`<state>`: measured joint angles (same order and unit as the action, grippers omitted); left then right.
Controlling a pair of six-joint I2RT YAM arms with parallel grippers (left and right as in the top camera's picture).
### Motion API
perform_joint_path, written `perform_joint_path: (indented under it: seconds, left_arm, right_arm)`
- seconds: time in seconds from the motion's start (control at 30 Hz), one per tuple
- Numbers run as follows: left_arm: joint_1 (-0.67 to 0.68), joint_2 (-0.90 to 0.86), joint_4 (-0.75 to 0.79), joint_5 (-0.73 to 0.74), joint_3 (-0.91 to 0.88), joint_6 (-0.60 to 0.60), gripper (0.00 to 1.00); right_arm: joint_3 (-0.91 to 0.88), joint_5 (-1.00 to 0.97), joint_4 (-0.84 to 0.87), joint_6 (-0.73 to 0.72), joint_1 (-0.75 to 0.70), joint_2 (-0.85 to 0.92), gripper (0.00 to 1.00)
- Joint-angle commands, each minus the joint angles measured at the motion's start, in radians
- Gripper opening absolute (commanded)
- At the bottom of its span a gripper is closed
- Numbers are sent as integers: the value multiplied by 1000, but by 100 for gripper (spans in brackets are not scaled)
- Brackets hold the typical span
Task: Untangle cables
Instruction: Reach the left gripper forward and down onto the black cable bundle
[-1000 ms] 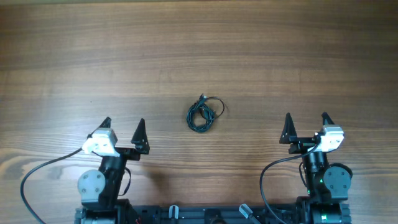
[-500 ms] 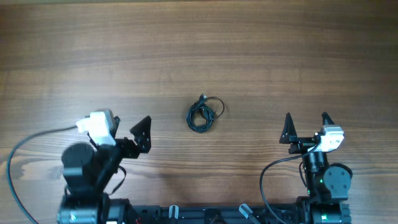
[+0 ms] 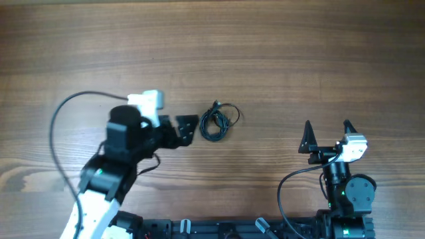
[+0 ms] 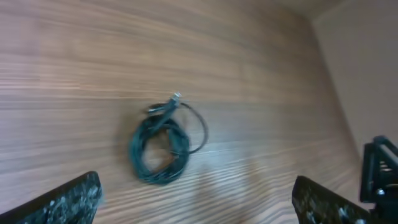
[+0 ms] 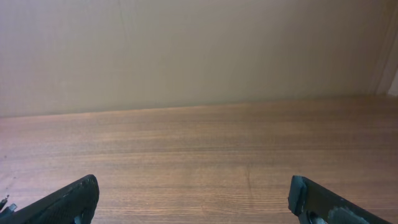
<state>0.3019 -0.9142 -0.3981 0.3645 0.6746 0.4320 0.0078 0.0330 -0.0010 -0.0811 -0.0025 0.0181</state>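
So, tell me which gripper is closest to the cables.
The left gripper: it is right beside the coiled cables, while the right gripper sits well away on the other side.

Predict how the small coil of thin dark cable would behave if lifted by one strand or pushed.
Probably floppy: the cable coil is very thin strands, so it would likely sag and unwind rather than hold its ring. Likely light, so a push should slide it across the wooden table. Its loose outer loop and plug end may trail or snag.

coiled cables lie on the table ahead of parted fingers
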Motion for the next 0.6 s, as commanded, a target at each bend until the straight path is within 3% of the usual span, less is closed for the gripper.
perform_joint_path:
  seconds: [0.0, 0.2, 0.27, 0.43, 0.57]
  left_arm:
    - [63, -106, 56, -13, 12, 120, 100]
    - [124, -272, 145, -54, 12, 152, 97]
    - [144, -319, 140, -144, 12, 153, 92]
    - [211, -429, 128, -426, 12, 153, 92]
    - [252, -502, 154, -522, 12, 152, 84]
  right_arm:
    - [-3, 11, 4, 2, 5, -11, 100]
    - [-3, 11, 4, 2, 5, -11, 100]
    - [-3, 11, 4, 2, 5, -11, 100]
    - [-3, 11, 4, 2, 5, -11, 100]
    - [-3, 11, 4, 2, 5, -11, 100]
